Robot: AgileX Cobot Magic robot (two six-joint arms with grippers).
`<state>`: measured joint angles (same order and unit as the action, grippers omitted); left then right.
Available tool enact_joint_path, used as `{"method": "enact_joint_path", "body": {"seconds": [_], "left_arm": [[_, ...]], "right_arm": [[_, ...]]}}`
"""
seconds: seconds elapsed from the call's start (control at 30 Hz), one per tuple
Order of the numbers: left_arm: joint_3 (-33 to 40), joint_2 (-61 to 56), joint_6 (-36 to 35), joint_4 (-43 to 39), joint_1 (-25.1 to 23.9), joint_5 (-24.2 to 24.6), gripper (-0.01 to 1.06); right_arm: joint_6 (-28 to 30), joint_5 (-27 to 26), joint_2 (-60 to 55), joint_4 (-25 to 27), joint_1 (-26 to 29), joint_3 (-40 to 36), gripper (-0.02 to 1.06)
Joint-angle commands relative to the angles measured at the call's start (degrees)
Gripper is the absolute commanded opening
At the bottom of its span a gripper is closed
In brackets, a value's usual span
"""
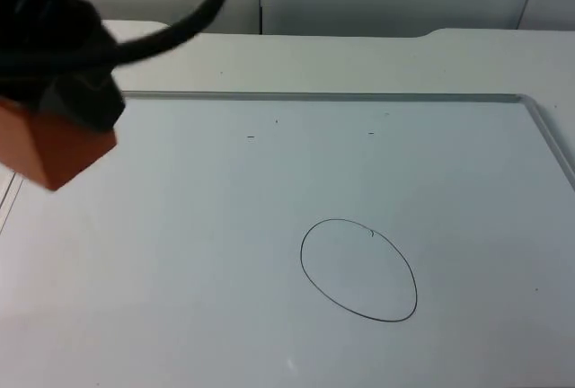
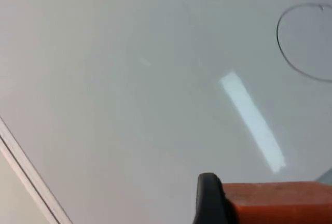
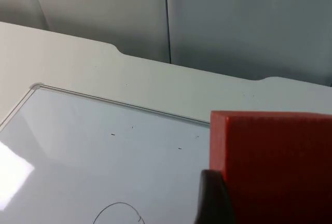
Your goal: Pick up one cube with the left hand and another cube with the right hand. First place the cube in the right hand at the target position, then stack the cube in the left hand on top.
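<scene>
Both pickups apparently done: left hand (image 1: 67, 132) gripping an orange cube (image 1: 56, 148) high at far left, right hand (image 3: 218, 203) clamping a red cube (image 3: 272, 167). Drawn circle (image 1: 359, 269) on the counter (image 1: 180, 271) bare. Placing and stacking both left.

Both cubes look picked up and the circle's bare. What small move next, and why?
Probably bring the right gripper with its red cube over the drawn circle and lower it there. The circle holds nothing yet, and the right cube goes down first. The left gripper should wait, holding its orange cube raised at the table's left side.
</scene>
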<state>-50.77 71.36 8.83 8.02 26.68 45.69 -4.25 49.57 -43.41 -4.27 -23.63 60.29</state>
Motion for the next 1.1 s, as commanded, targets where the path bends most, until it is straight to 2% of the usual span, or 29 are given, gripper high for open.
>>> {"method": "enact_joint_path", "body": {"seconds": [0.0,0.1,0.23,0.3,0.33,0.47,0.67,0.77,0.9,0.97,1.07], "left_arm": [[2.0,-3.24,0.02,0.12,0.31,0.74,0.04],[4.91,-8.76,0.02,0.0,0.31,3.87,0.04],[5.36,-13.34,0.02,-1.28,0.31,8.55,0.04],[5.62,-16.54,-1.01,-3.2,0.31,9.58,0.04],[5.62,-16.54,-1.01,-3.2,0.31,9.58,0.04],[5.62,-20.11,-1.95,-5.25,0.31,9.7,0.04],[5.62,-20.87,-1.93,-5.36,0.31,9.95,0.04],[5.62,-20.87,-1.93,-5.35,0.31,9.95,0.04],[5.62,-20.87,-1.71,-5.82,0.31,9.44,0.04],[5.62,-20.87,-1.71,-5.96,0.31,9.0,0.04],[5.62,-20.87,-1.71,-6.1,0.31,9.01,0.04]], "right_arm": [[-0.25,0.34,-0.66,1.12,0.29,-0.28,0.0],[-0.25,1.53,-2.05,1.76,0.29,-0.28,0.0],[0.69,2.19,-4.19,3.09,0.29,-0.28,0.0],[5.19,2.44,-6.43,7.24,0.29,-0.28,0.0],[5.19,2.44,-6.43,7.24,0.29,-0.28,0.0],[9.19,3.15,-10.95,12.57,0.29,-0.28,0.0],[9.19,4.4,-17.31,12.97,0.18,-0.28,0.0],[8.62,4.02,-22.93,12.78,-1.7,-0.28,0.0],[5.06,1.09,-29.55,9.88,-6.04,-0.28,0.0],[1.29,-2.01,-33.81,7.12,-9.75,-0.28,0.0],[0.22,-6.85,-40.38,6.39,-13.94,-0.28,0.0]]}}
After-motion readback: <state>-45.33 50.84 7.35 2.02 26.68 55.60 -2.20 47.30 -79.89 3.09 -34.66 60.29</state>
